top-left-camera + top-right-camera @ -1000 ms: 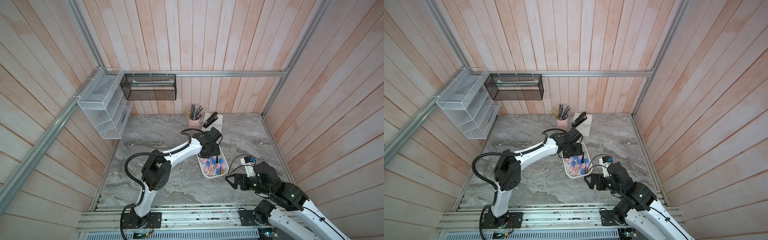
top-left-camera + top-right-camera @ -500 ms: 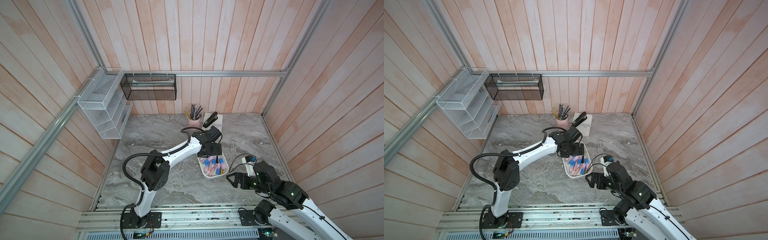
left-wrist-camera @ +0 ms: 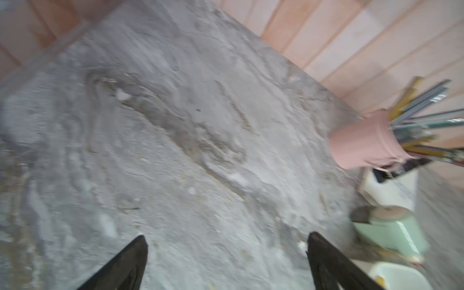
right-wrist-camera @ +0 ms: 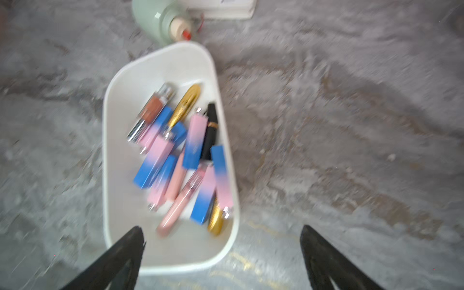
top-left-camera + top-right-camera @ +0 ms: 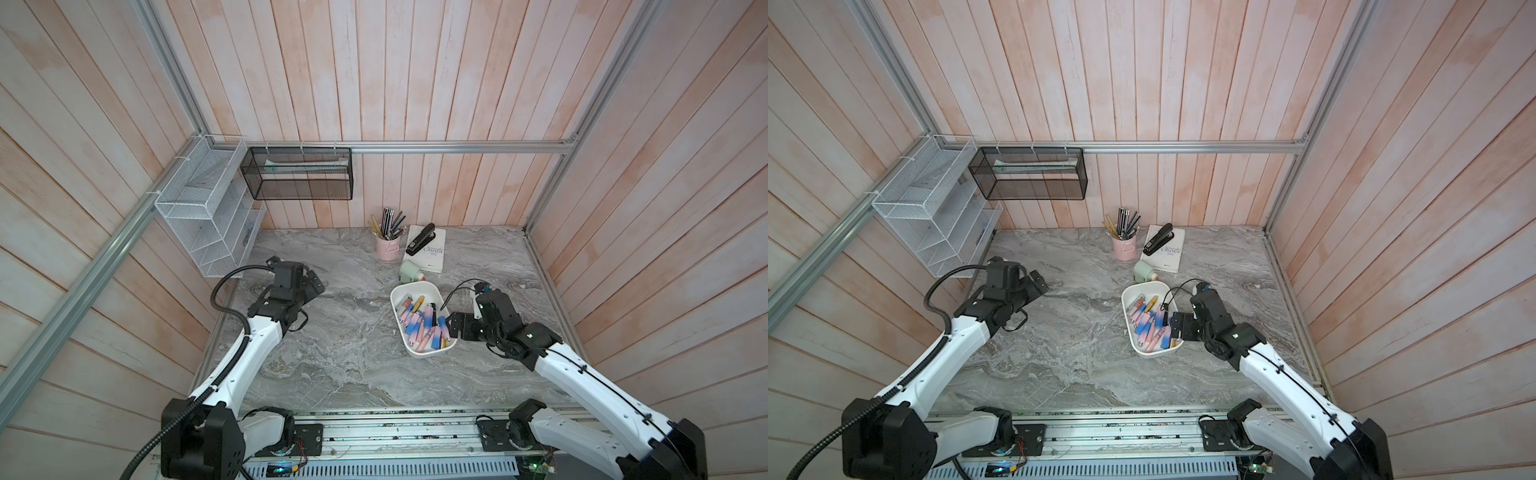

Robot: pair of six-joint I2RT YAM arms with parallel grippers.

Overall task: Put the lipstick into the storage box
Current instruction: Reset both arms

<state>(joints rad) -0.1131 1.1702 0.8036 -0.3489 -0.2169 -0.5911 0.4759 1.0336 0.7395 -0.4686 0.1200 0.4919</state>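
While both arms reach out over the grey marbled surface (image 5: 353, 365), the lipsticks (image 5: 420, 328) lie heaped inside the storage box (image 5: 415, 287). The box is a white tub sitting between the middle of the surface and its right edge. Most of them are pink-and-blue tubes, with gold, black and pale pink ones mixed in. The right arm (image 5: 552, 368) comes up to the box's right wall near its front corner. Its jaws are spread wide and hold nothing, with one fingertip (image 4: 120, 256) over the box's near end and the other over bare surface. The left arm (image 5: 262, 334) is by the left edge, well apart from the box, its jaws likewise spread over bare surface. Just beyond the box's far end lies a pale green object (image 5: 409, 269). Towards the back edge are a book (image 5: 434, 255) with a black stapler (image 5: 419, 240) on it and a pink cup (image 5: 386, 250) of pencils.
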